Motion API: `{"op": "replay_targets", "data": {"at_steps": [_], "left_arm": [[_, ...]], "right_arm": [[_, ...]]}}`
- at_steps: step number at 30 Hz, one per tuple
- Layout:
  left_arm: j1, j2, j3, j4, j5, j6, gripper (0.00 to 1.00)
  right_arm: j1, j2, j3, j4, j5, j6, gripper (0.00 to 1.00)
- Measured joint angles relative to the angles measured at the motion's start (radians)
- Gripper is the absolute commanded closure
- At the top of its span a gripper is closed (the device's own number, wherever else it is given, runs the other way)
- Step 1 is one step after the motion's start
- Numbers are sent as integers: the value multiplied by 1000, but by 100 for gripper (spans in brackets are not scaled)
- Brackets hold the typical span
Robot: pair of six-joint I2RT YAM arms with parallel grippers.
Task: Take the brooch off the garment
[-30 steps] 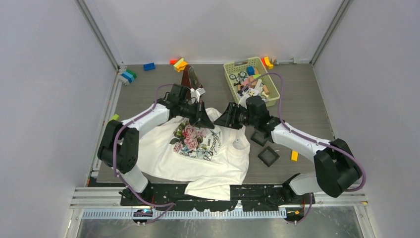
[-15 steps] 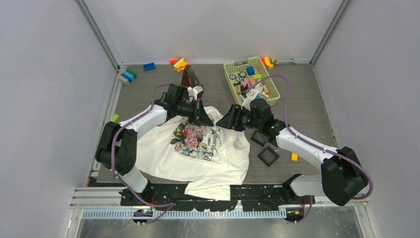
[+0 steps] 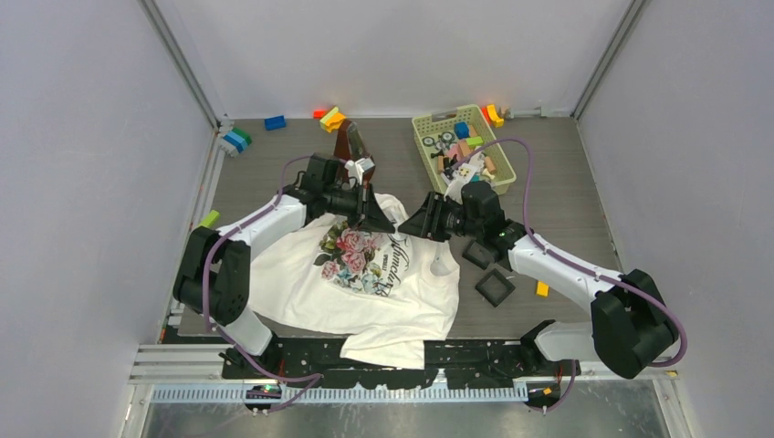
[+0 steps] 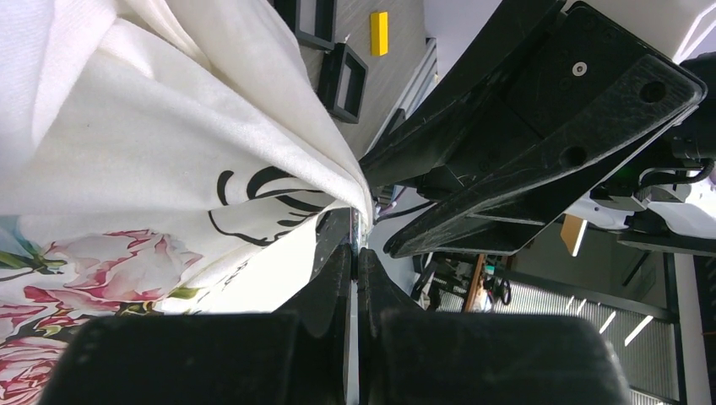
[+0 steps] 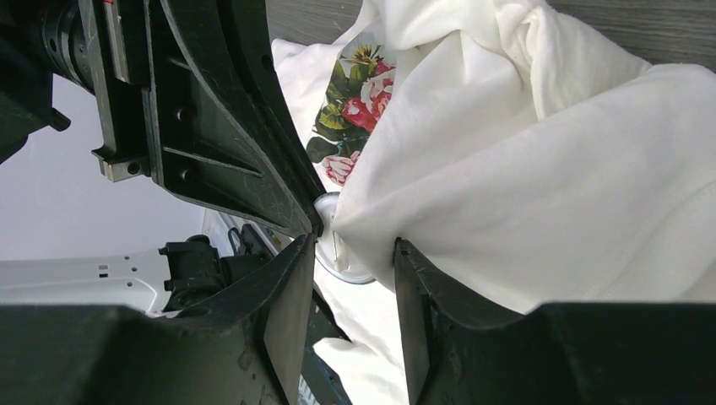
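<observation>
The garment (image 3: 365,278), a white T-shirt with a pink-rose print and black script, lies on the table between the arms. My left gripper (image 3: 381,222) is shut on the edge of the brooch, at a raised fold of the shirt; the left wrist view shows the brooch's thin edge pinched at the fingertips (image 4: 355,250). My right gripper (image 3: 406,225) is open and meets that fold from the right. In the right wrist view its jaws (image 5: 346,245) stand on either side of the fold (image 5: 523,177). The brooch (image 5: 342,269), a small pale round disc, sits between them. The top view hides the brooch.
Two black square trays (image 3: 494,287) (image 3: 476,253) and a small yellow block (image 3: 542,286) lie right of the shirt. A green basket of toys (image 3: 463,146) stands at the back right. A brown object (image 3: 347,141) stands behind the left gripper. Coloured blocks (image 3: 235,140) lie along the back wall.
The right arm swung its elbow outward and brought its gripper slightly closer to the lifted fold. The left gripper kept hold of the brooch and rose slightly.
</observation>
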Motion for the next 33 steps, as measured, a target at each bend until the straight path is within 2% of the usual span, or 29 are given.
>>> {"op": "replay_targets", "data": {"at_steps": [24,28,30,33], "left_arm": [[3,-1,-11,32,15,-28,100],[4,-1,-14,33,14,-28,100],[4,-2,-17,34,14,-28,100],[4,-2,-18,33,14,-27,100]], "right_arm": [[0,22,0,5,-7,-4,73],[0,22,1,-3,-2,-6,81],[0,22,3,-9,0,-7,78],[0,21,9,-24,2,-8,63]]}}
